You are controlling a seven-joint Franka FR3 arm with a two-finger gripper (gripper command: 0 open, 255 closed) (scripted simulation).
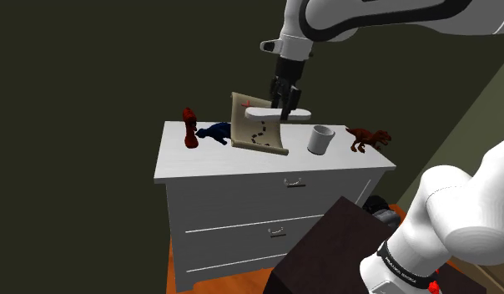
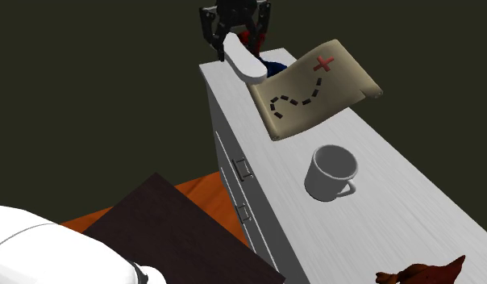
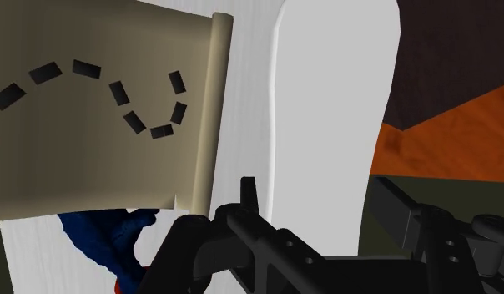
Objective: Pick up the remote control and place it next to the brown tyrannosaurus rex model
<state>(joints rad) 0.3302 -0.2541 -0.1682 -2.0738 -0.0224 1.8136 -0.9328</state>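
The black gripper is closed on the remote control, one finger pressed to each long side; in the wrist view the fingers straddle the plain white body of the remote control. The remote control lies roughly level in the grip, lifted above the surface, which is the white top of a dresser with drawers; in the shoulder view it hangs in front of the treasure map, a tan scroll with a dashed black trail and a red cross.

Just beyond the map, toward the shoulder view's left, stand a dark blue dinosaur figure and a red figure; toward that view's right sits a white mug, upright, handle outward in the second exterior view. Past the mug, near the surface's far end, stands the brown tyrannosaurus rex model, well apart from the remote control, with the mug between it and the map.

Below the dresser front an orange floor shows; the dark box stand sits at the shoulder view's lower right.
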